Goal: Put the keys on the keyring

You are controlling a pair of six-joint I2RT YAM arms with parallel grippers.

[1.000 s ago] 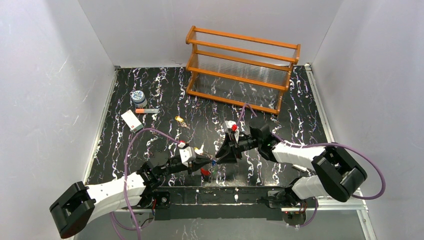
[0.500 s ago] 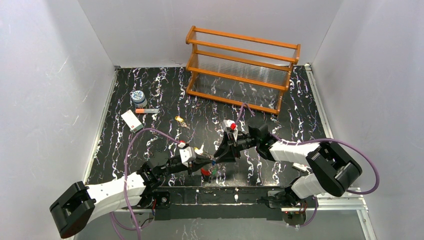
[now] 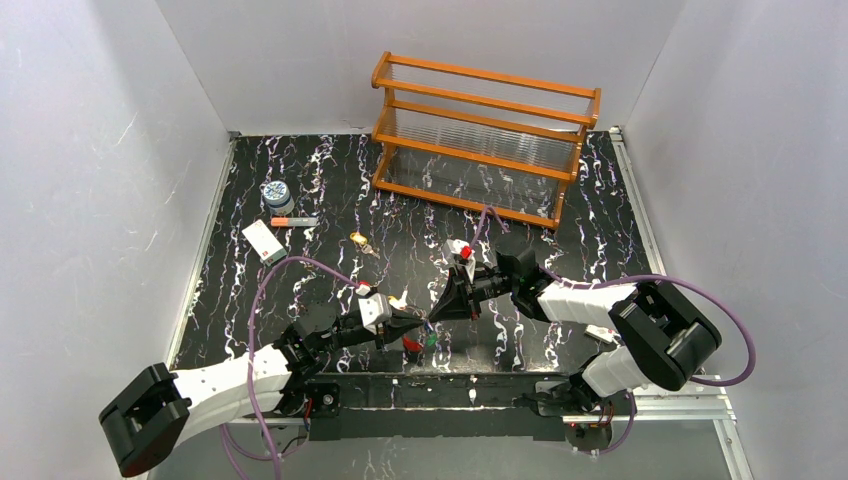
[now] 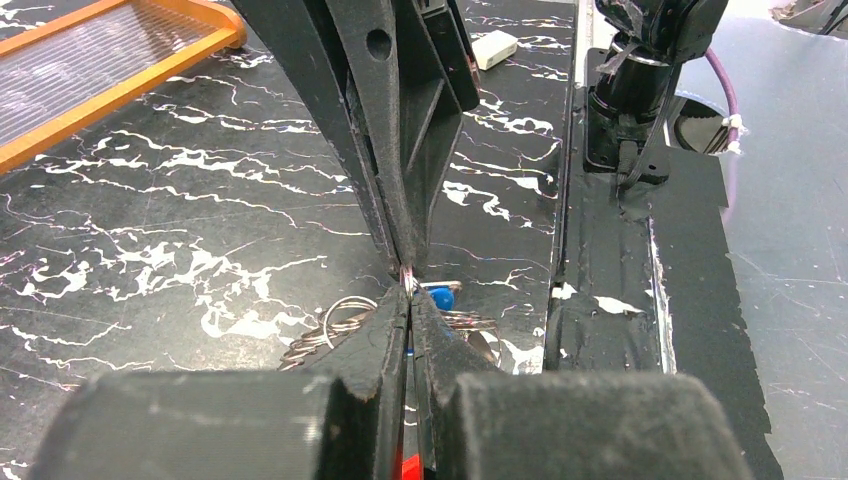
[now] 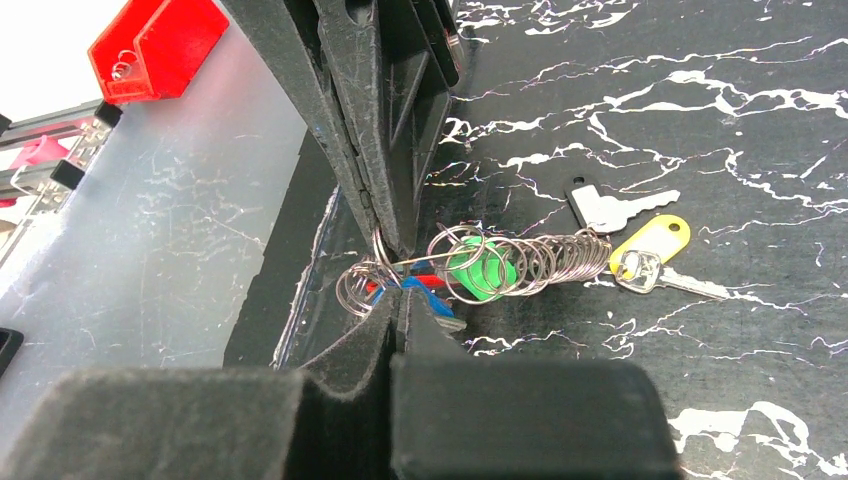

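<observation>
Both the left tool (image 4: pixel 408 292) and the right tool (image 5: pixel 394 296) are clamped shut, tip to tip, on the keyring (image 5: pixel 530 262), whose stretched coil is drawn lengthwise toward the yellow key (image 5: pixel 655 238).

The keyring (image 5: pixel 520 262) is thin shiny metal wire. The keys (image 5: pixel 652 240) beside it are silver metal with smooth plastic heads. The table (image 5: pixel 750 120) under it is glossy black with white streaks. The rack (image 3: pixel 480 140) far behind it is shiny wood.
</observation>
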